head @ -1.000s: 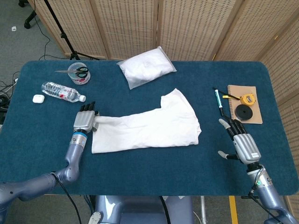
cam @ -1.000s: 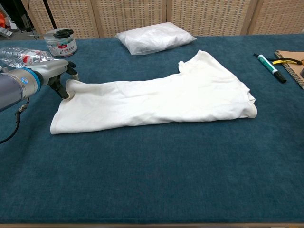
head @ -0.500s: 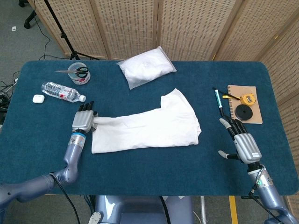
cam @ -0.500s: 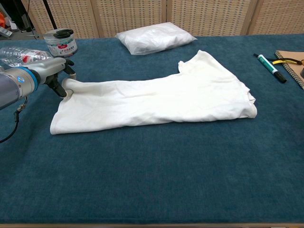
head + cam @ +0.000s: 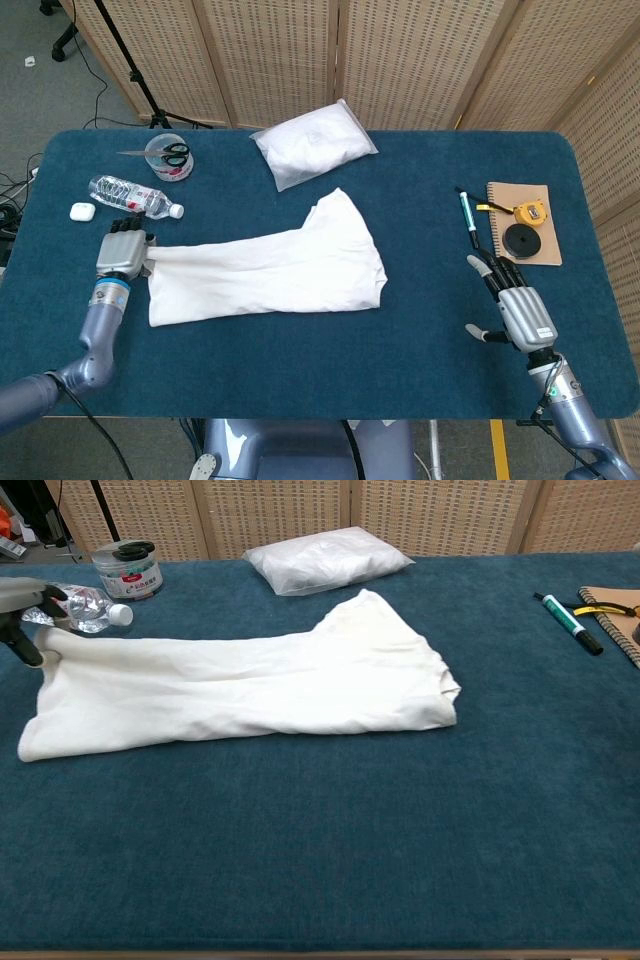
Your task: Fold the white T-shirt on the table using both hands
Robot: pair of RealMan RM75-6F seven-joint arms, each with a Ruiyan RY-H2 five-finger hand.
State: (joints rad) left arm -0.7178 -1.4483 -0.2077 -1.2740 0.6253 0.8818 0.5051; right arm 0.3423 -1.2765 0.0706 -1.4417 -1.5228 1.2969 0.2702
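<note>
white T-shirt (image 5: 265, 272) lengthwise left-right, left hand (image 5: 124, 253) gripping end

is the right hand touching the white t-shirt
Apart. The head view shows the right hand open, with bare blue table between it and the T-shirt.

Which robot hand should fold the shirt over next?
Probably the left hand. It already grips the far-left corner of the white T-shirt, so it could lift that end across. The right hand is held open above the table, well away from the cloth.
</note>
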